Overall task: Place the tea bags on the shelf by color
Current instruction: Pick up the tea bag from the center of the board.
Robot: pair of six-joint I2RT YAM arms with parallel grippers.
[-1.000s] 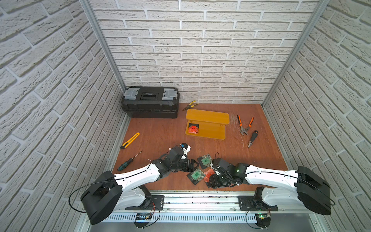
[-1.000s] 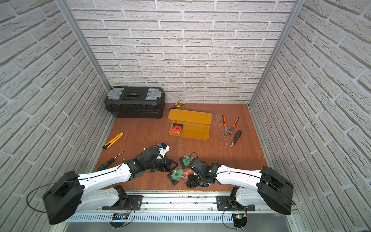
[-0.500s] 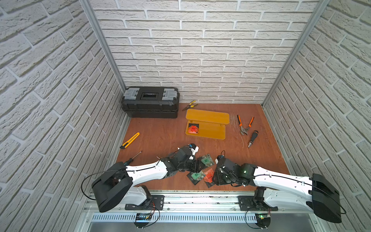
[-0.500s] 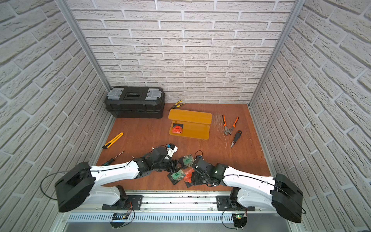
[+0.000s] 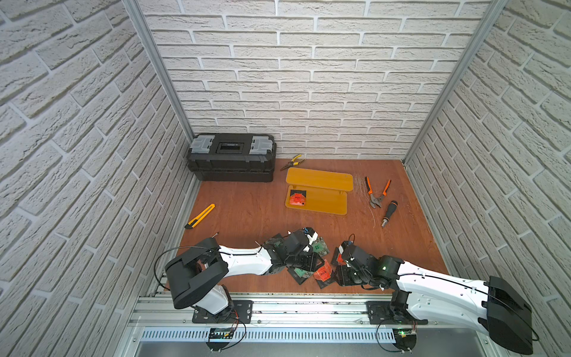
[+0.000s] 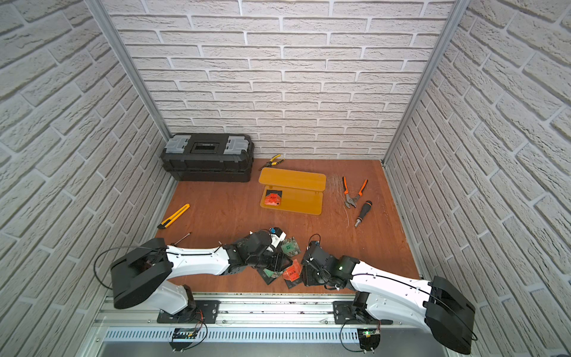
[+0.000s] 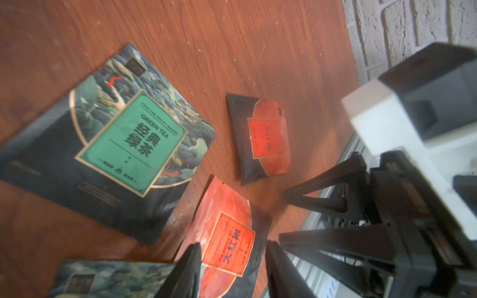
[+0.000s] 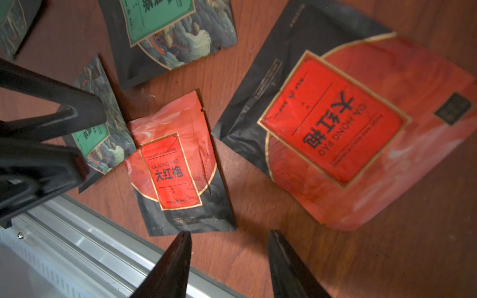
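left end effector (image 7: 233,242): jaws parted astride a red tea bag (image 7: 222,203). The pads do not bite it yet.
right end effector (image 8: 229,232): half open and closing, with only bare worktop (image 5: 247,210) between its fingers.
tea bags: loose pile at 6 o'clock on the worktop, near the front rail (image 8: 103,245).
shelf (image 5: 318,179): at 12 o'clock from the pile, well apart. The shelved red tea bag (image 5: 297,197) lies at the 9 o'clock end of the lower tier.
risk, slip: the red tea bag lies flat, so your jaws may skid over it and close on nothing.
risk, double pick: a green tea bag (image 7: 131,139) lies just beside it. A skewed pinch could drag that along and mix the colors.
risk, clash: both end effectors work the same pile, near each other. Any reach toward the second red tea bag (image 8: 335,123) could knock them together.
risk, edge: a shove toward 6 o'clock could push a sachet onto the front rail.
hidden: the left arm (image 5: 247,261) covers part of the pile in both top views, so you cannot count the bags. Both wrist views are blurred.
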